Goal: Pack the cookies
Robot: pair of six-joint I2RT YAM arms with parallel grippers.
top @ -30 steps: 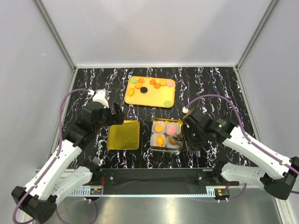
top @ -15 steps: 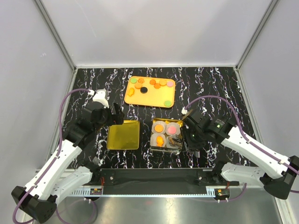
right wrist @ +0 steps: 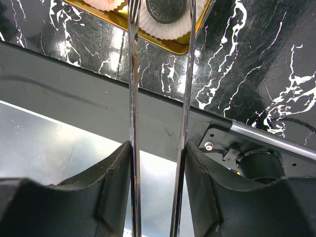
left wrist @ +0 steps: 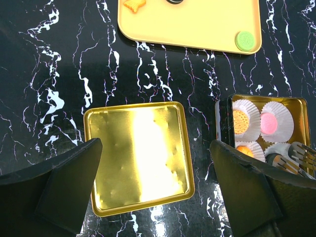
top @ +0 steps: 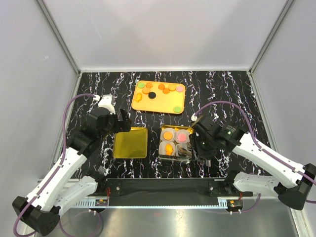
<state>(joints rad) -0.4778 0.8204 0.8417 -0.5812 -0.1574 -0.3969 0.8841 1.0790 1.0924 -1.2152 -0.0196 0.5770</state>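
Note:
Several cookies lie on a yellow tray (top: 163,102) at the back: orange ones (top: 167,88), a black one (top: 152,95) and two green ones (top: 176,108). A gold tin (top: 162,133) holds white paper cups with orange (left wrist: 240,121) and pink (left wrist: 269,123) cookies. My right gripper (top: 201,145) is shut on metal tongs (right wrist: 133,98), whose tips reach over the tin's near right cup. In the right wrist view that cup holds a black cookie (right wrist: 165,9). My left gripper (left wrist: 154,145) is open and empty above the gold lid (left wrist: 136,155).
The gold lid (top: 130,142) lies flat to the left of the tin. A metal rail (top: 163,186) runs along the table's near edge, close under the tongs. Grey walls close in the left, right and back sides.
My right gripper has hardly moved with the tongs, still over the tin's near right cup. The left arm has not moved.

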